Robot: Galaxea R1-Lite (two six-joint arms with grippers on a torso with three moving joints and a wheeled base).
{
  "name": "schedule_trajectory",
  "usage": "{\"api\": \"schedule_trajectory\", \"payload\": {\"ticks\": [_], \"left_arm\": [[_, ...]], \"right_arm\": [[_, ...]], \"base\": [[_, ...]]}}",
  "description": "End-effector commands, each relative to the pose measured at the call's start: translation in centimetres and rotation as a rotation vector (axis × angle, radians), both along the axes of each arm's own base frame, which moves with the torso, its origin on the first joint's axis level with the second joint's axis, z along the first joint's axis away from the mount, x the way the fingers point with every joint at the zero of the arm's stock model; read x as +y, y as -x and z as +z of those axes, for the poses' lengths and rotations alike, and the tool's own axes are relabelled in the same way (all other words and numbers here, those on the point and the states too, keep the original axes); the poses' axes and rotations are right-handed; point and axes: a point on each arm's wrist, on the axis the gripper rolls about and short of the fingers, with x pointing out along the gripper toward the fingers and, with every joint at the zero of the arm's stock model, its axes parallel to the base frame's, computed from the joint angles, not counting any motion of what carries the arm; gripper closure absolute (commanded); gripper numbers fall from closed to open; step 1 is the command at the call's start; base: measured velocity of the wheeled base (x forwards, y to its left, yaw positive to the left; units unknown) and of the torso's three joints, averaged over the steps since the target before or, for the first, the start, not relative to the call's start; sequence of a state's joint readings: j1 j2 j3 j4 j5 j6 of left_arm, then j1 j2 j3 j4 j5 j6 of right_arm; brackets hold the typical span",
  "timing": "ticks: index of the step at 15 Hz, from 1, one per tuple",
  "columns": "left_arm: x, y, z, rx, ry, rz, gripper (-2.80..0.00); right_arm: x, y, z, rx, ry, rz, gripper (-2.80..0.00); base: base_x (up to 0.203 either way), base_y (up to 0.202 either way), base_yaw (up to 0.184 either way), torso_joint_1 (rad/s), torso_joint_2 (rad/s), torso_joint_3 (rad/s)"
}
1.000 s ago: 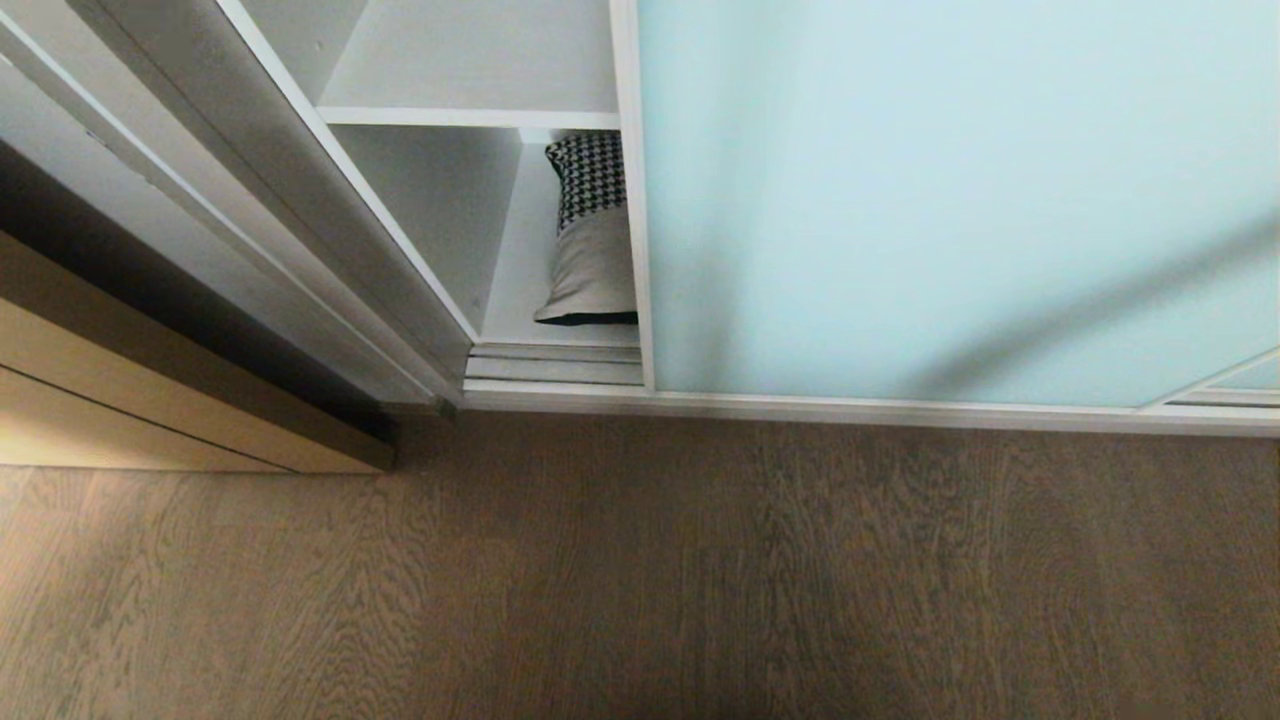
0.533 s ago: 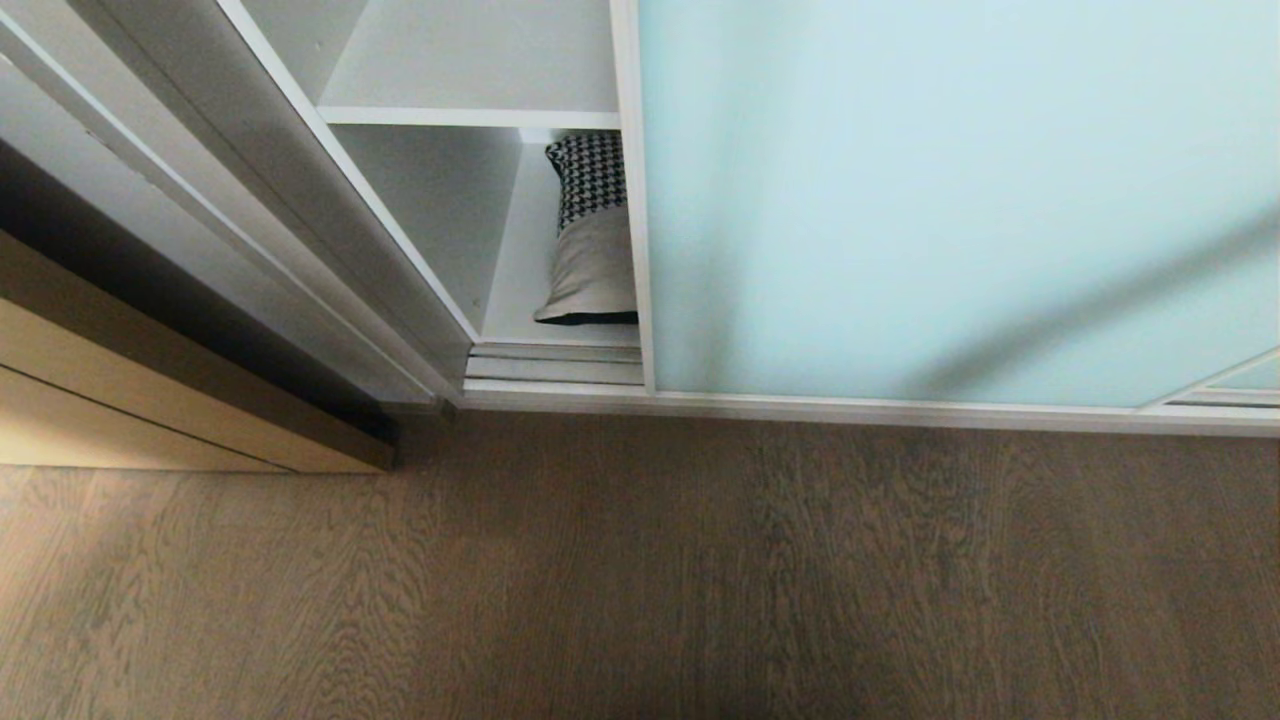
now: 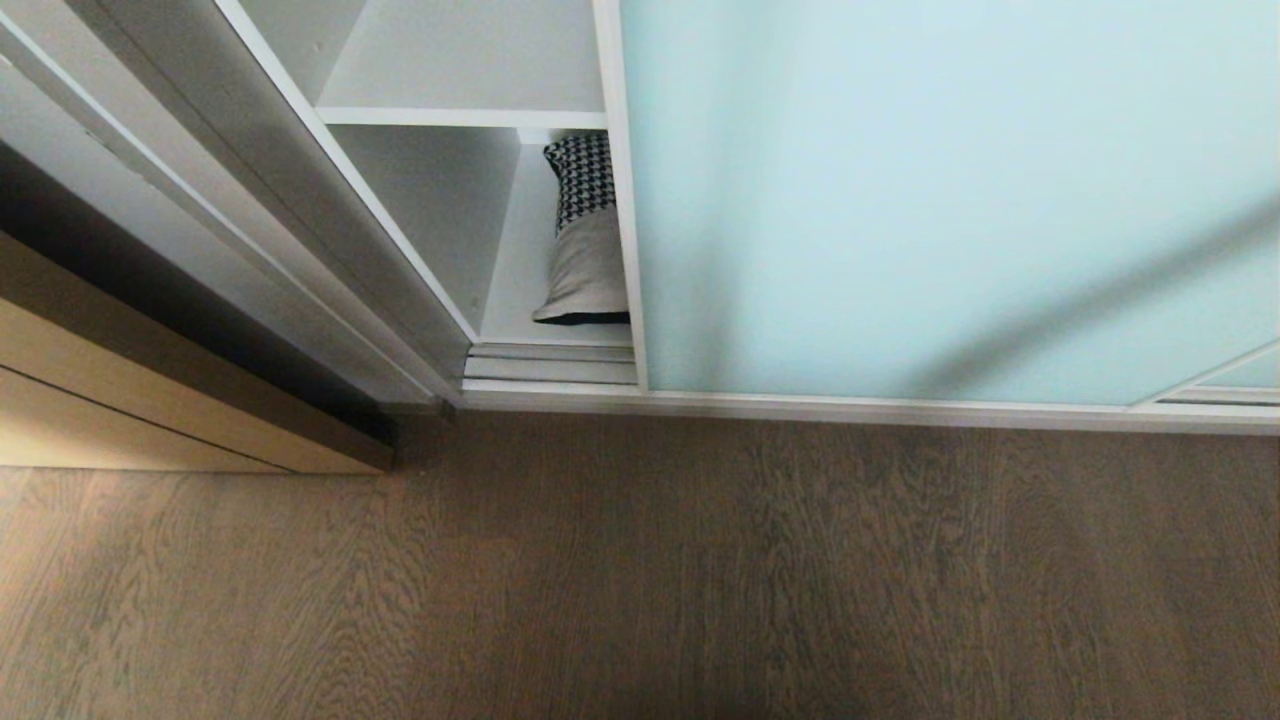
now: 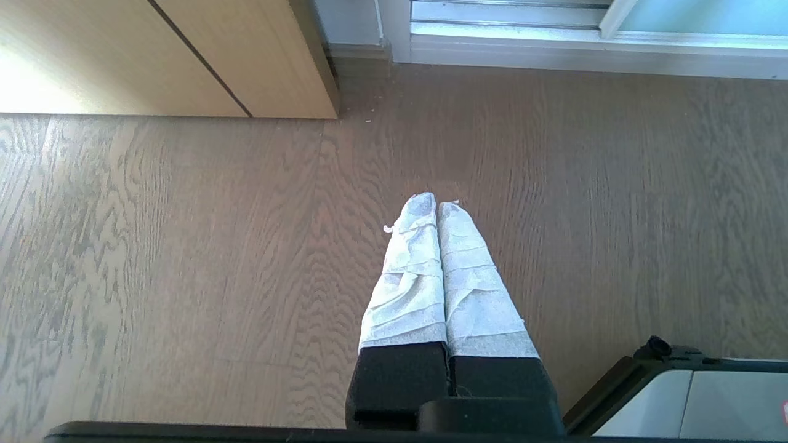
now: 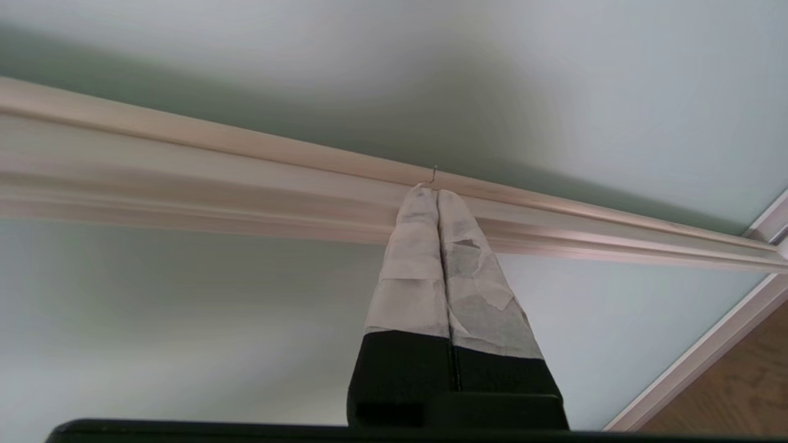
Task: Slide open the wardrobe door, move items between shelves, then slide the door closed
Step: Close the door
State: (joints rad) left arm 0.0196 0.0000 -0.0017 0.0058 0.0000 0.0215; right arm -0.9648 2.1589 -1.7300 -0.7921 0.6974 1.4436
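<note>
One narrow gap left: the door is nearly shut.
Left gripper (image 4: 436,206) hangs over the floor (image 4: 184,246), right gripper (image 5: 429,192) meets the door (image 3: 900,200) rail, both fingers pressed together; heavy, slick glass slides best pushed at its frame; the soft cushion (image 3: 590,250) rests on the bottom shelf (image 3: 515,300).

one sliding wardrobe door (image 3: 950,200) of frosted glass, with one metal rail (image 5: 246,178) at the right gripper's (image 5: 436,192) tips. one cushion (image 3: 588,250). two white shelves (image 3: 460,117) show. one tan wood door (image 4: 154,55) ahead of the left gripper (image 4: 436,200). two grippers, two wrapped fingers (image 4: 406,271) each.
</note>
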Motion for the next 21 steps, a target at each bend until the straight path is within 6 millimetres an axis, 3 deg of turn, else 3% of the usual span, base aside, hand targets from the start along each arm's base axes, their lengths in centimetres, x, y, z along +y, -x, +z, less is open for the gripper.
{"api": "schedule_trajectory", "payload": {"ticks": [1,7,13,21], "left_arm": [[0.0,0.0,0.0,0.002,0.000,0.000,0.00],[0.0,0.0,0.0,0.002,0.000,0.000,0.00],[0.0,0.0,0.0,0.002,0.000,0.000,0.00],[0.0,0.0,0.0,0.002,0.000,0.000,0.00]], "right_arm": [[0.8,-0.9,0.2,-0.008,0.003,0.034,0.00],[2.7,-0.1,1.3,-0.002,-0.051,0.059,0.00],[6.6,0.0,2.5,0.005,-0.056,0.112,0.00],[9.9,0.6,3.1,0.014,-0.070,0.160,0.00]], "base": [[0.000,0.000,0.000,0.000,0.00,0.000],[0.000,0.000,0.000,0.000,0.00,0.000],[0.000,0.000,0.000,0.000,0.00,0.000],[0.000,0.000,0.000,0.000,0.00,0.000]]}}
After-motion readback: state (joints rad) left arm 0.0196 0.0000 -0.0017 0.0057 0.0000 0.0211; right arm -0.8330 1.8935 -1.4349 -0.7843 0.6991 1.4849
